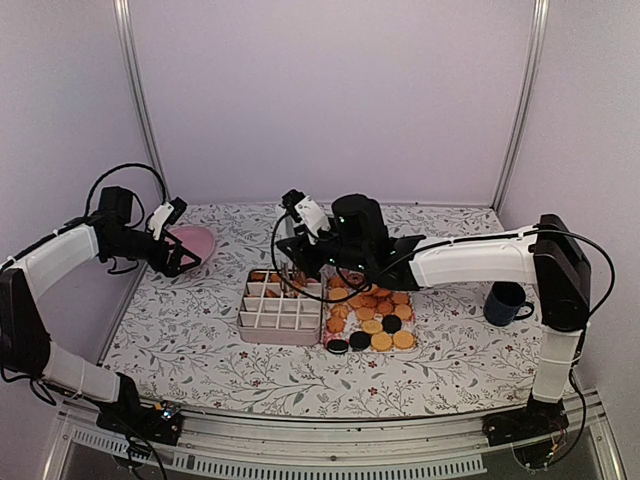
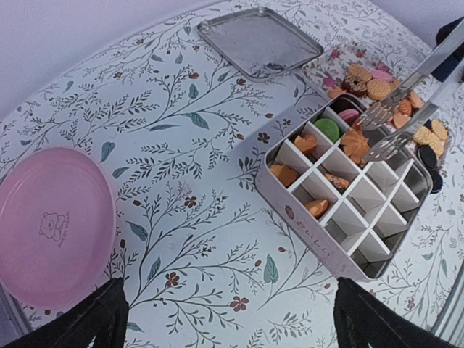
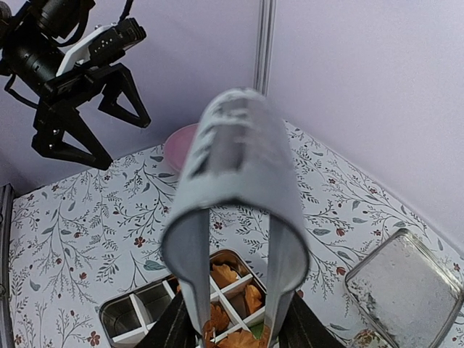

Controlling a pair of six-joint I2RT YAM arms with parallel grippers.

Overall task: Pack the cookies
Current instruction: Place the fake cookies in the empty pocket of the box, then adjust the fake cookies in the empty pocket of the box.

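The cookies point(image 1: 372, 318) lie heaped on a pale tray right of a white divided box point(image 1: 275, 335). Most are golden-orange, a few black. My right gripper point(image 1: 300, 255) hangs over the box's far end, shut on metal tongs point(image 3: 239, 181). The tongs' forked tips point(image 2: 380, 130) stand apart just above an orange leaf-shaped cookie point(image 2: 355, 145) in a far compartment. Whether they touch it I cannot tell. Green point(image 2: 326, 129), pink point(image 2: 349, 114) and orange cookies point(image 2: 284, 174) sit in other compartments of the box point(image 2: 319, 243). My left gripper point(image 2: 228, 326) hovers open and empty at the left.
A pink plate point(image 2: 51, 225) lies flat at the far left, close under my left gripper point(image 1: 185, 258). A shiny metal lid point(image 2: 257, 40) rests on the table beyond the box. A dark mug point(image 1: 505, 303) stands at the right, near the right arm's base.
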